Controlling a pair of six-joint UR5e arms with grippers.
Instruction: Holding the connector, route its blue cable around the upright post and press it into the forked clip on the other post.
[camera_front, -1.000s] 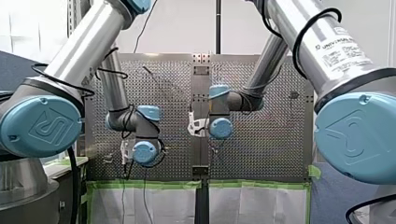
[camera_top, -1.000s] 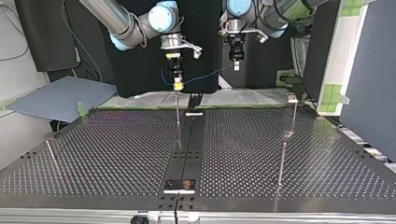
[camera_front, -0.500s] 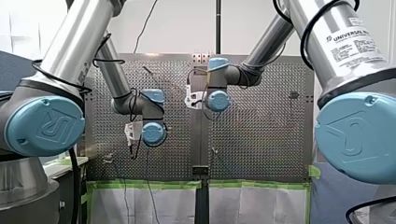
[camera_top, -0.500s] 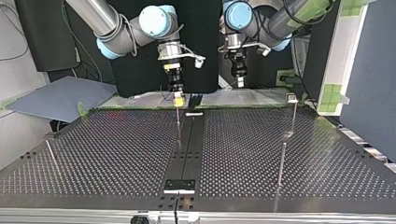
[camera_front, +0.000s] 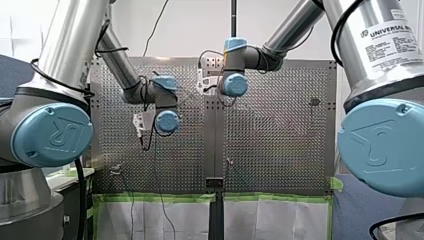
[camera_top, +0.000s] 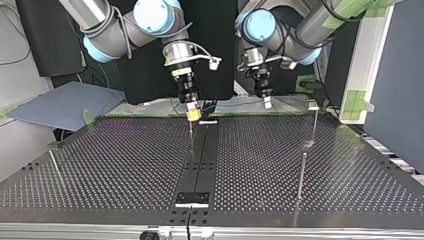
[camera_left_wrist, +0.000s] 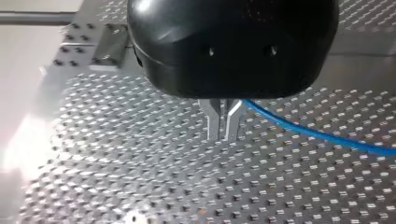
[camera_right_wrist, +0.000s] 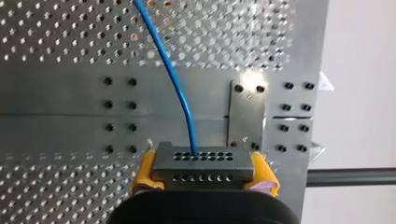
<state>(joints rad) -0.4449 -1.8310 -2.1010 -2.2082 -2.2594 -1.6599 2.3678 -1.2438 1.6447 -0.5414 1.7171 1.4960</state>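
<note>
- Yellow pads (camera_right_wrist: 145, 170) of right gripper (camera_right_wrist: 204, 169) clamp connector (camera_right_wrist: 201, 163), near upright post (camera_top: 190, 131) top.
- Metal fingers (camera_left_wrist: 214, 119) of left gripper (camera_left_wrist: 222, 135) pinch blue cable (camera_left_wrist: 303, 130).
- Not yet around post; forked clip (camera_top: 312, 105) untouched, well apart.

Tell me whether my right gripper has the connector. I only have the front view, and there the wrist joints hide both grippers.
Observer: Yes. In the right wrist view the right gripper has its yellow pads clamped on the dark connector from both sides.
Operator: And the other one, is it holding anything?
Observer: In the left wrist view the left gripper has its metal fingers shut. The blue cable comes out from behind one of them and runs off over the perforated table. I cannot tell whether they pinch it.
</note>
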